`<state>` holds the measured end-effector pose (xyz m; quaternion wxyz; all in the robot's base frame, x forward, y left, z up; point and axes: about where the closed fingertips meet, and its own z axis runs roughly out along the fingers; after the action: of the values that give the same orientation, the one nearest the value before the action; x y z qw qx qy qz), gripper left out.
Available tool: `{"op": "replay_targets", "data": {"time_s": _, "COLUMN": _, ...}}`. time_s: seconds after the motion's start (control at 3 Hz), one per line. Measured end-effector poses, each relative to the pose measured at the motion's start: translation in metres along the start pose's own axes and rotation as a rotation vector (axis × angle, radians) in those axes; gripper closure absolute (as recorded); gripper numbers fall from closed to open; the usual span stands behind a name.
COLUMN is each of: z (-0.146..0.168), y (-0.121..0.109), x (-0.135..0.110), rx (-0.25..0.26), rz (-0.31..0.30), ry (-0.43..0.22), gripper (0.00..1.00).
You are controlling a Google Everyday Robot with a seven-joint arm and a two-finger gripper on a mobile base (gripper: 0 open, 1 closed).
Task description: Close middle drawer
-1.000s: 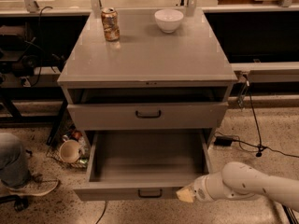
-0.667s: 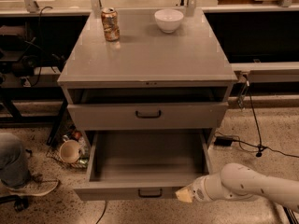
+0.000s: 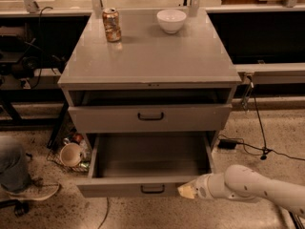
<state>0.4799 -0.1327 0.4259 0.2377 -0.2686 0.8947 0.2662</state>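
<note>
We found the middle drawer [image 3: 119, 187] pulled out beneath the table's [image 3: 152, 56] front edge, our gripper [image 3: 187, 191] at its front's right end, clenched or released we couldn't tell.

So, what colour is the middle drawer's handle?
Black handle, camera view; gripper at the middle drawer's right front.

The pincer [image 3: 187, 191] covers the right front corner of the middle drawer [image 3: 114, 187], and contact there cannot be told. Behind the pincer, its arm [image 3: 267, 191] runs off the right edge. Far left of the pincer, a person's leg [image 3: 10, 166] is cut off.
</note>
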Motion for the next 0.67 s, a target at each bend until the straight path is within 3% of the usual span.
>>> {"op": "replay_targets", "data": {"time_s": 0.33, "z": -0.001, "y": 0.001, "x": 0.002, "rx": 0.000, "rz": 0.000, "ry": 0.000, "gripper": 1.00}}
{"op": "replay_targets", "data": {"time_s": 0.67, "z": 0.007, "y": -0.018, "x": -0.023, "rx": 0.017, "rz": -0.026, "ry": -0.068, "gripper": 1.00}}
